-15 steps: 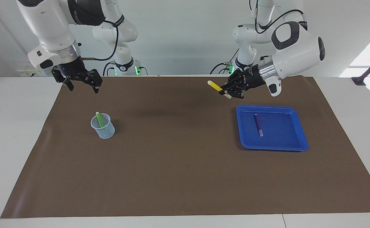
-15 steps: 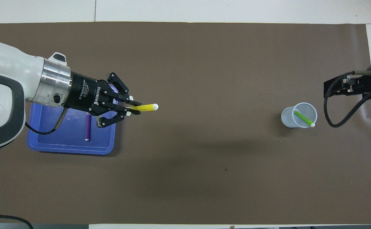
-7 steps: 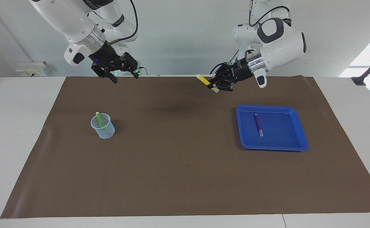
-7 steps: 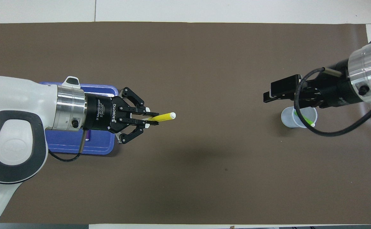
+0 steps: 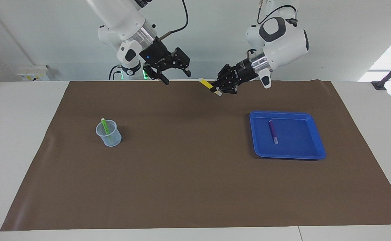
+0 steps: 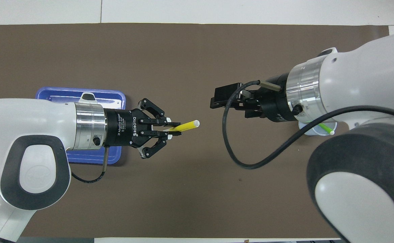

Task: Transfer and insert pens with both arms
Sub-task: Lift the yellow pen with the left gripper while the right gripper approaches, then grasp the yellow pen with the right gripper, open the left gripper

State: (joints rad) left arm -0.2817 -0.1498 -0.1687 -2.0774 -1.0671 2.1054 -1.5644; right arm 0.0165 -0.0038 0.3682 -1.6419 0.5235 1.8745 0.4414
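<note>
The left gripper [image 5: 219,89] [image 6: 173,130] has its fingertips pinched together on the yellow pen [image 5: 206,84] [image 6: 185,126], gripping it near one end so that most of the pen sticks out past the fingers toward the right arm's end of the table, its pale tip leading. The gripper and pen are raised in the air over the brown mat [image 5: 188,187] [image 6: 183,50], near its middle. The right gripper [image 5: 175,72] [image 6: 217,98] faces it, also raised over the middle of the mat, with its fingers spread wide and nothing between them; a clear gap separates it from the pen's tip.

Farther out, the purple pen [image 5: 272,131] lies flat in the blue tray [image 5: 312,152] [image 6: 119,98] toward the left arm's end of the table; in the overhead view the left arm covers it. The green pen [image 5: 105,127] [image 6: 326,128] stands tilted in the clear cup [image 5: 110,139] [image 6: 306,131] toward the right arm's end, its pale end leaning on the rim.
</note>
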